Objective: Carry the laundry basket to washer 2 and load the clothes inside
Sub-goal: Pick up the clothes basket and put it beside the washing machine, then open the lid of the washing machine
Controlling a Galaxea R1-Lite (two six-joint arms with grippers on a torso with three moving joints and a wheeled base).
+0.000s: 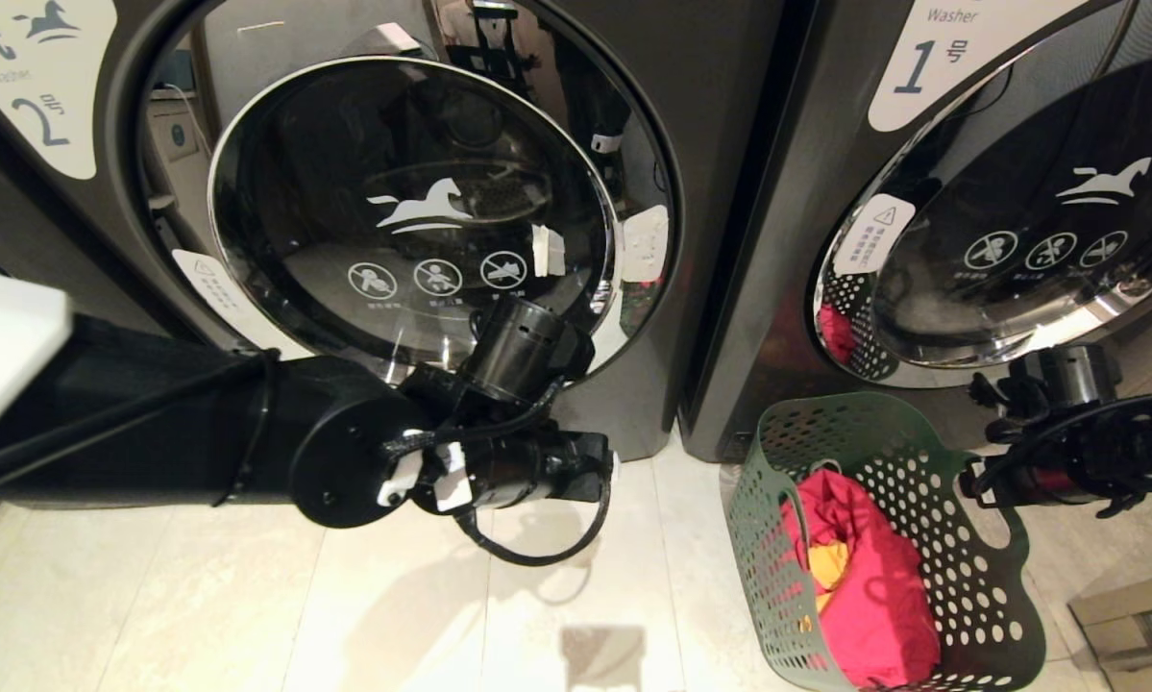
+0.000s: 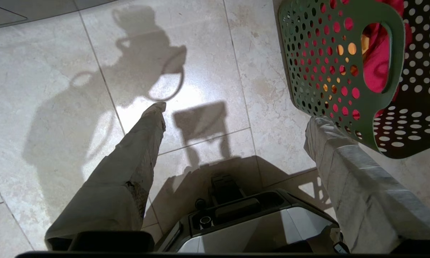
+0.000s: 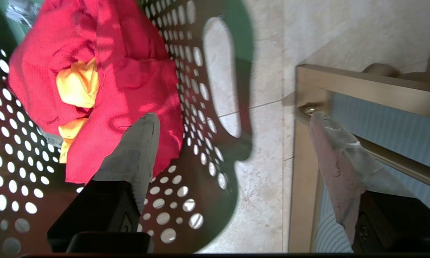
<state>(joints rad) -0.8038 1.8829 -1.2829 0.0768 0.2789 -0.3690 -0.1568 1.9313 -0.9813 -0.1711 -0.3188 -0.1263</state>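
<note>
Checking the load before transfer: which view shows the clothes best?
Right wrist view: the clothes fill its upper left part, pink-red around yellow. Head view shows them smaller in the laundry basket; left wrist view only glimpses them through its holes.

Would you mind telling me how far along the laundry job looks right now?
So far: the laundry basket stands on the floor, though in front of the washer marked 1, beside washer 2. In hand: nothing is gripped; the right hand is open above the basket's handle side, and the left hand is open over bare floor. Left: washer 2's door looks shut, and the clothes remain in the basket.
</note>
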